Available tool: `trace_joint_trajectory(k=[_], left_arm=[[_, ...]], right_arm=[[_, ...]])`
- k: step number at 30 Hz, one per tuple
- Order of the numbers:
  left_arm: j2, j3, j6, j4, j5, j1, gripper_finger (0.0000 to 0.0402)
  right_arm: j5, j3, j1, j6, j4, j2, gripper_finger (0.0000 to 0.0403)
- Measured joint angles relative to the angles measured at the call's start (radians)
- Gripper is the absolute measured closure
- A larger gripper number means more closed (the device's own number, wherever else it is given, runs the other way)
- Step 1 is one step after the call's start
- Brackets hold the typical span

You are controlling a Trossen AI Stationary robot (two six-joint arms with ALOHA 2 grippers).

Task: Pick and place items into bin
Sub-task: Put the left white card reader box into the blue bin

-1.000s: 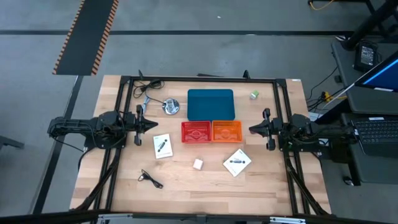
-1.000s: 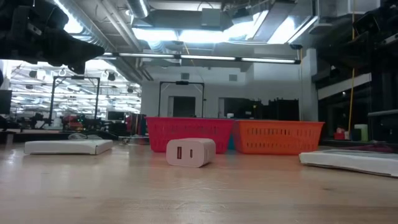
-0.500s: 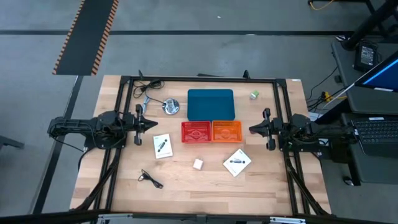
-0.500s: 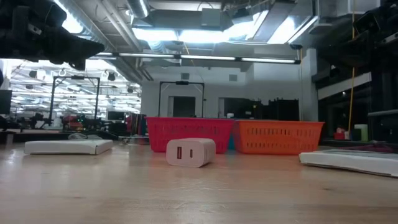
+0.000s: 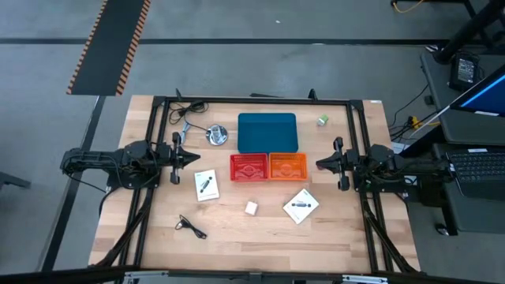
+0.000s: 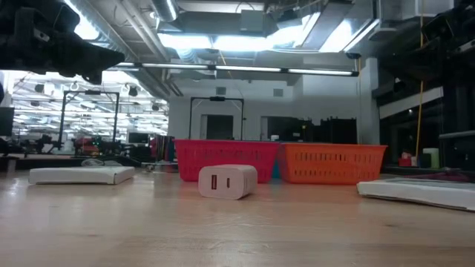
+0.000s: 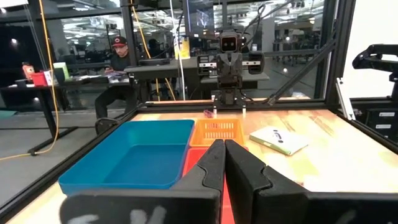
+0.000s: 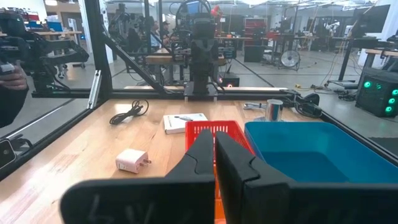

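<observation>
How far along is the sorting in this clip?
Nothing looks done: the blue tray, red basket and orange basket appear empty. Nothing is in hand: the left gripper and right gripper wait shut at the table's sides. Left: two cards, the white charger, the cables and the green cube.

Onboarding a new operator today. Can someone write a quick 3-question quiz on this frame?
1. True or false: the red basket sits directly beside the orange basket, both in front of the blue tray.
2. Multiple choice: what lies nearest the white charger plug? A) green cube B) silver disc C) boxed pen card
3. Fill in: the left gripper and right gripper both have their jaws ____.

Key: 1 true; 2 C; 3 shut. Both arms wait at the table's sides, holding nothing.
</observation>
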Motion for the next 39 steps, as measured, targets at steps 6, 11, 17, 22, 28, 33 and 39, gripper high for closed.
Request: trace_joint_trajectory(k=[6, 11, 17, 22, 28, 33, 39], left_arm=[[0.000, 0.000, -0.010, 0.017, -0.106, 0.000, 0.0396], [0.000, 0.000, -0.022, 0.024, -0.193, 0.000, 0.0400], [0.059, 0.029, -0.026, 0.028, -0.191, 0.000, 0.0400], [0.172, 0.090, -0.033, 0.030, -0.235, 0.000, 0.0400], [0.336, 0.179, -0.047, 0.019, -0.272, 0.000, 0.0400], [0.461, 0.293, -0.067, -0.055, -0.257, 0.000, 0.0400], [0.597, 0.442, -0.165, -0.251, -0.230, 0.000, 0.0400]], right_arm=[[0.048, 0.000, 0.000, 0.085, 0.005, 0.000, 0.0402], [0.106, 0.016, -0.005, 0.105, -0.010, 0.016, 0.0402], [0.114, 0.069, -0.005, 0.081, -0.011, 0.078, 0.0402], [0.167, 0.137, -0.017, 0.040, -0.012, 0.158, 0.0402], [0.169, 0.203, -0.056, 0.027, -0.052, 0.248, 0.0402], [0.166, 0.287, -0.073, 0.056, -0.100, 0.325, 0.0402], [0.164, 0.377, -0.073, 0.056, -0.117, 0.437, 0.0402]])
